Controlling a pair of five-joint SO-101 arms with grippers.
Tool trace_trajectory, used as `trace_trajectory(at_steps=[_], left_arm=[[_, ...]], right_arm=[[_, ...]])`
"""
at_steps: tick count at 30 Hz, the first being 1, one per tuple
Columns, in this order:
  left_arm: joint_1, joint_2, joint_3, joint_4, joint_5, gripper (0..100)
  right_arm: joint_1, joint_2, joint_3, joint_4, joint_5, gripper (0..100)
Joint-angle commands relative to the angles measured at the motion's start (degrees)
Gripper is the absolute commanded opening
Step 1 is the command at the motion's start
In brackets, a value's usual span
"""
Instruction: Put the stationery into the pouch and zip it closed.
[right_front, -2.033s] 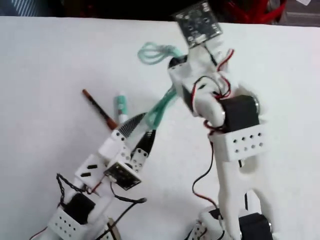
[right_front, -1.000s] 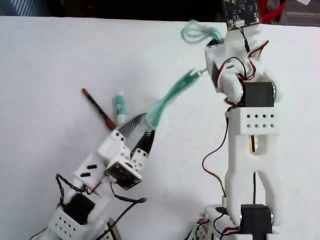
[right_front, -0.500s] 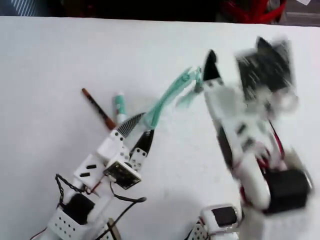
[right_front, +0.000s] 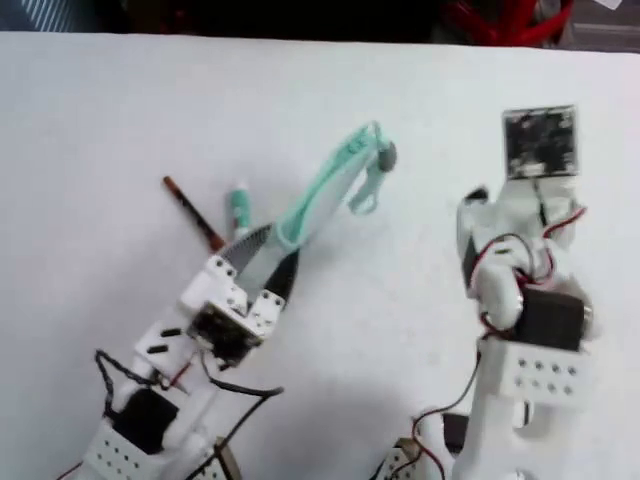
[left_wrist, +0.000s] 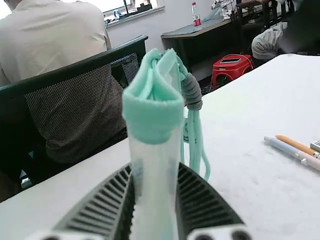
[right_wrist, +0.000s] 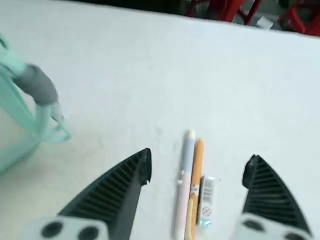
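The mint-green pouch (right_front: 325, 190) slants up off the white table, its lower end clamped in my left gripper (right_front: 272, 250), which is shut on it. In the left wrist view the pouch (left_wrist: 152, 125) stands upright in my left gripper (left_wrist: 155, 172), with a grey zip pull (left_wrist: 192, 92) and a cord loop hanging off its top. My right gripper (right_wrist: 199, 159) is open above a pale pen (right_wrist: 184, 185), an orange pen (right_wrist: 195, 190) and a small labelled piece (right_wrist: 206, 200), apart from the pouch (right_wrist: 12, 120). A brown pen (right_front: 195, 213) and a mint-capped stick (right_front: 240, 208) lie beside the left gripper.
The right arm (right_front: 515, 290) stands at the right of the table, its camera board (right_front: 540, 142) on top. The table's far edge (right_front: 200, 36) runs along the back, with dark floor and red furniture beyond. Bare table (right_front: 100, 120) lies at the far left.
The right gripper let go of the pouch's cord and swung back to the right. The pouch's free end dropped back and now points up-right. The left gripper shifted slightly left, still holding it.
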Motion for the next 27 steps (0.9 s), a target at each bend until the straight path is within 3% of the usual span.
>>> trace_trajectory(at_steps=[1,12,16,21,27], left_arm=[[0.0,-0.4,-6.2,1.4,4.1,3],[0.2,2.2,-6.6,-2.4,10.2,3],[0.2,16.7,-13.7,-5.7,12.5,3],[0.2,37.8,-23.6,-3.5,14.9,3],[-2.2,42.7,-22.9,-3.9,14.9,3]], right_arm=[[1.1,-0.8,14.6,-10.9,-3.5,28.3],[-2.7,-0.8,37.1,-33.7,-8.6,28.3],[-2.6,-0.8,39.3,-35.4,-8.3,28.3],[-2.5,-0.4,39.7,-35.6,-8.2,28.3],[2.2,-0.3,40.2,-37.6,-8.2,28.2]])
